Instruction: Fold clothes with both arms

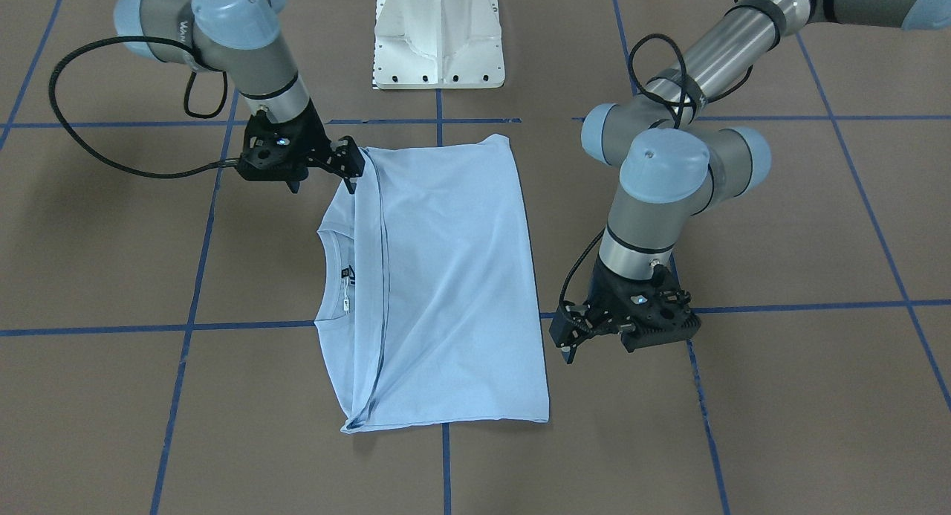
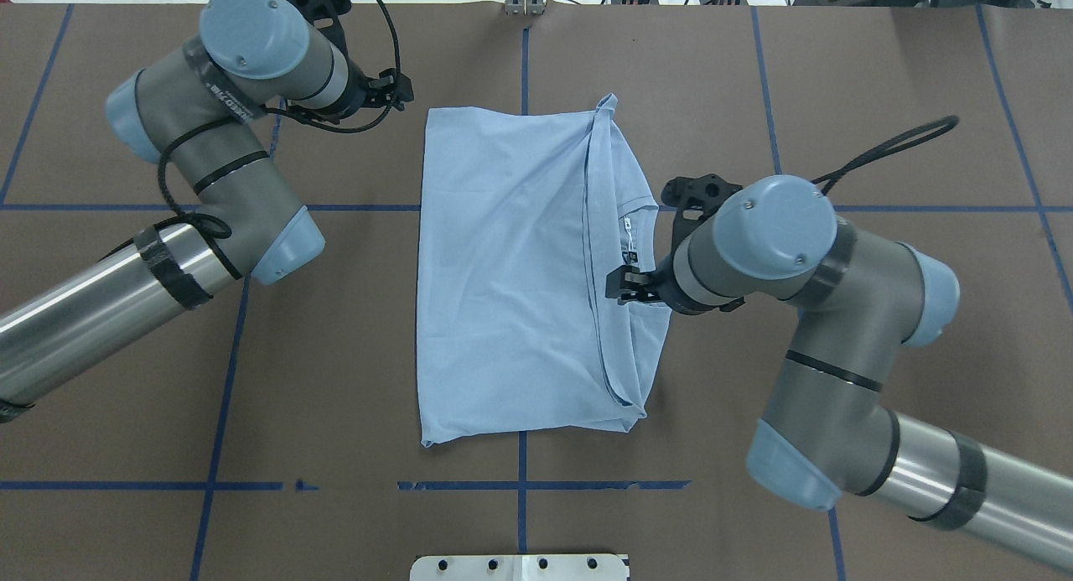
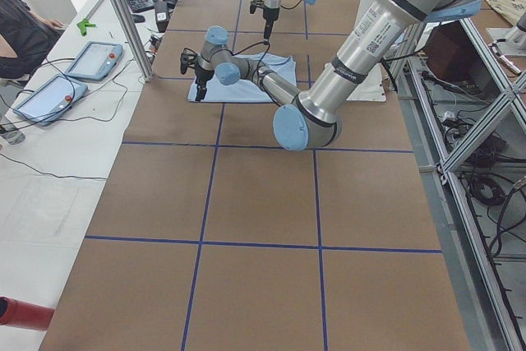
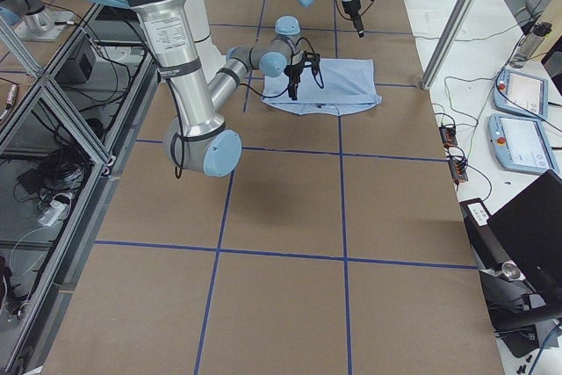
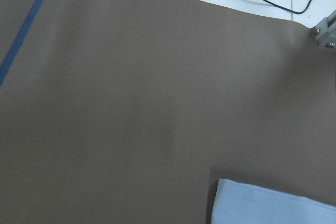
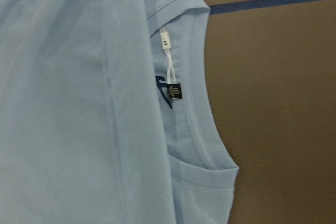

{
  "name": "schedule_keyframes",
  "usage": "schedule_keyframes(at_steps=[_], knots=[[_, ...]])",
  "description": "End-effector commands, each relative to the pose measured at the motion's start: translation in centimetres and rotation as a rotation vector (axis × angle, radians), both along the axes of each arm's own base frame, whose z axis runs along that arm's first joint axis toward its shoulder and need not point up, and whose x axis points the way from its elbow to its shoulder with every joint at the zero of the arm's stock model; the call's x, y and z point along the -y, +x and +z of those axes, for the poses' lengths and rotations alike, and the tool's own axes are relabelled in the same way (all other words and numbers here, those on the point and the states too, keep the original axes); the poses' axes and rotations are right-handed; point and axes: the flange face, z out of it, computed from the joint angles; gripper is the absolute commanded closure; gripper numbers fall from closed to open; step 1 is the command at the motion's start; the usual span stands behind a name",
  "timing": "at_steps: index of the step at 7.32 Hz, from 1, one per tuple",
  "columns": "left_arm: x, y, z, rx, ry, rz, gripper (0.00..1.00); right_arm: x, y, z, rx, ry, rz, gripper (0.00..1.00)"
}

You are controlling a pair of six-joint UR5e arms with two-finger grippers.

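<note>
T-shirt (image 1: 446, 277) folded flat; right pincer (image 1: 351, 169) at hem edge, left pincer (image 1: 568, 344) apart beside corner; both openings: wide.

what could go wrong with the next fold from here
The T-shirt has diagonal creases across its folded-over layer, so another fold would likely press them in. The right gripper hangs over the collar side, where layers overlap; a pinch there might catch only one. The left gripper sits off the cloth and could miss the edge.
</note>
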Motion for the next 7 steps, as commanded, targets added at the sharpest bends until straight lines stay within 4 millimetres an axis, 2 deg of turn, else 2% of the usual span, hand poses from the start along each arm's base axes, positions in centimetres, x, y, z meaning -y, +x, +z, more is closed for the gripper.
schedule_keyframes(at_steps=[1,2,4,5,6,7], knots=[[-3.0,-2.8,-1.7,0.002,0.007,0.008,0.0,-1.7,-4.5,-1.4,-0.046,0.14,-0.136,0.0],[-3.6,-3.2,-1.1,0.002,0.004,0.01,0.0,-2.1,-4.3,-0.9,-0.06,0.212,-0.21,0.0],[-3.9,-2.9,-0.8,0.006,0.001,0.013,0.0,-4.8,-4.4,-2.8,-0.026,0.346,-0.318,0.0],[-4.0,-2.8,-0.5,0.008,-0.003,0.015,0.0,-5.9,-5.1,-3.2,-0.024,0.36,-0.328,0.0],[-4.1,-2.9,0.1,0.012,-0.008,0.017,0.0,-8.5,-7.1,-3.9,-0.022,0.44,-0.335,0.0],[-4.2,-2.9,1.0,0.016,-0.012,0.018,0.0,-8.5,-6.7,-2.8,-0.026,0.499,-0.34,0.02]])
